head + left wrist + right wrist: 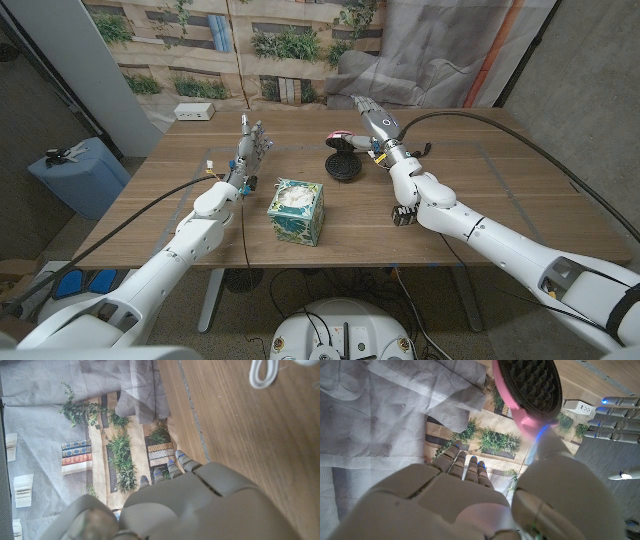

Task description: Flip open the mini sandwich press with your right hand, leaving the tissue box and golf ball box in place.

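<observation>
The mini sandwich press (343, 160) stands open at mid-table, with its black lower plate flat and its pink lid (340, 136) tipped up. My right hand (372, 118) is just right of the lid, fingers stretched out and apart. In the right wrist view the thumb (545, 445) reaches the rim of the pink lid (527, 385), whose ridged black plate faces the camera. The patterned tissue box (296, 210) sits nearer the front edge. My left hand (252, 145) stands upright left of the press, fingers spread, holding nothing. A small dark box (403, 215) lies under my right forearm.
A white power strip (194, 112) lies at the table's far left corner. A blue bin (75, 175) stands on the floor left of the table. A white cable (262, 372) loops on the wood near my left hand (190, 505).
</observation>
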### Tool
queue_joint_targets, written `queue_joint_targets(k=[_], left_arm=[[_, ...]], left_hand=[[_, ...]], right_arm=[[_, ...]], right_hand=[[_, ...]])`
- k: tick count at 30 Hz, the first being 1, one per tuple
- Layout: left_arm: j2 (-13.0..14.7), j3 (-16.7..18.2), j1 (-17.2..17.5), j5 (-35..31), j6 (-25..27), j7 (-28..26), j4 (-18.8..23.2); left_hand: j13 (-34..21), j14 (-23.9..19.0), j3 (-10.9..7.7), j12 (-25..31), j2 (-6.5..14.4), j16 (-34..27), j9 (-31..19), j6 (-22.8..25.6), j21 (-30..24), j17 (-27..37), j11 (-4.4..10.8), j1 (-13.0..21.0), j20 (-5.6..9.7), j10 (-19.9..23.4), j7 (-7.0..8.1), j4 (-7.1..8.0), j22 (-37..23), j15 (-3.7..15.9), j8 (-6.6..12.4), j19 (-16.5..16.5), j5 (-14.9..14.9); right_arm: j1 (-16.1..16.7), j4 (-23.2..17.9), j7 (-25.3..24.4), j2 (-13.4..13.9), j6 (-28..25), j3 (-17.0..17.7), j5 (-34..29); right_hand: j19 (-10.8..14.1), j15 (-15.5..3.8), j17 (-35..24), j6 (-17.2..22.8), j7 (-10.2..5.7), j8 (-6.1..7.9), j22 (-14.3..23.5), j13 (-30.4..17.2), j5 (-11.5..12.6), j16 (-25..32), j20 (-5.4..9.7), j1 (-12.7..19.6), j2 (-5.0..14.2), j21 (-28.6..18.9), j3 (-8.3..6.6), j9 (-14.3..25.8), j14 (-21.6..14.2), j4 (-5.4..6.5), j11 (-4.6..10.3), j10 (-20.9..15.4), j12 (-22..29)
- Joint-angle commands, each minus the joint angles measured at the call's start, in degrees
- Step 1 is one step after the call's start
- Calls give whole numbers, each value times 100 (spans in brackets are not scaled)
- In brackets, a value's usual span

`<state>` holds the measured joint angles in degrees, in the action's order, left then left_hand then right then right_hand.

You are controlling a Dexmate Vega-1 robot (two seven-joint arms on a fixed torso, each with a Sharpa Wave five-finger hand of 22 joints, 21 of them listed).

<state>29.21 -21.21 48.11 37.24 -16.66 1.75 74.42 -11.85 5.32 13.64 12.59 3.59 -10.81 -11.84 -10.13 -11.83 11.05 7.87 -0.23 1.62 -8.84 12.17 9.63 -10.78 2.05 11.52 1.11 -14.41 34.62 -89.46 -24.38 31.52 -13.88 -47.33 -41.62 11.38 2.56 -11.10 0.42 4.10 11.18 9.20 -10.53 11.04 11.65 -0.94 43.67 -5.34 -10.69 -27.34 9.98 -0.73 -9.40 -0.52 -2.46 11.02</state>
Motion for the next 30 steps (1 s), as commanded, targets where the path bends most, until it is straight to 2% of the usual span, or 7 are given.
queue_joint_targets(k=[1, 17, 30], left_arm=[[-1, 0, -1, 0, 0, 2, -4], [-2, 0, -2, 0, -1, 3, -5], [-1, 0, -2, 0, 0, 2, -4]], left_hand=[[-14, 46, 43, 35, 297, -37, -26, -194, -36, 19, -4, -1, 17, -29, 46, 3, -15, 209, 29, 21, -27], [-14, 40, 43, 38, 297, -40, -26, -196, -37, 19, -12, -1, 16, -23, 46, 4, -15, 207, 28, 21, -27], [-14, 42, 42, 37, 298, -39, -26, -197, -37, 19, -11, -1, 21, -23, 46, 4, -15, 212, 27, 23, -27]], right_arm=[[-216, 82, 288, -38, 38, 2, 222], [-592, 453, 508, -158, 236, -41, 496], [-905, 966, 486, -340, 329, -152, 626]], right_hand=[[-21, 50, -10, -39, 10, -34, 29, -22, 38, -12, -12, 23, 77, 23, -7, 32, 20, 18, -17, 9, -16], [-24, 46, -12, -32, 3, -30, 29, -23, 48, -5, -14, 37, 109, 19, -13, 32, 11, 18, 1, -20, -2], [-11, 49, -14, -15, -12, -24, 29, -24, 56, 4, -18, 45, 137, 11, -16, 32, -4, 21, -3, -39, 5]])
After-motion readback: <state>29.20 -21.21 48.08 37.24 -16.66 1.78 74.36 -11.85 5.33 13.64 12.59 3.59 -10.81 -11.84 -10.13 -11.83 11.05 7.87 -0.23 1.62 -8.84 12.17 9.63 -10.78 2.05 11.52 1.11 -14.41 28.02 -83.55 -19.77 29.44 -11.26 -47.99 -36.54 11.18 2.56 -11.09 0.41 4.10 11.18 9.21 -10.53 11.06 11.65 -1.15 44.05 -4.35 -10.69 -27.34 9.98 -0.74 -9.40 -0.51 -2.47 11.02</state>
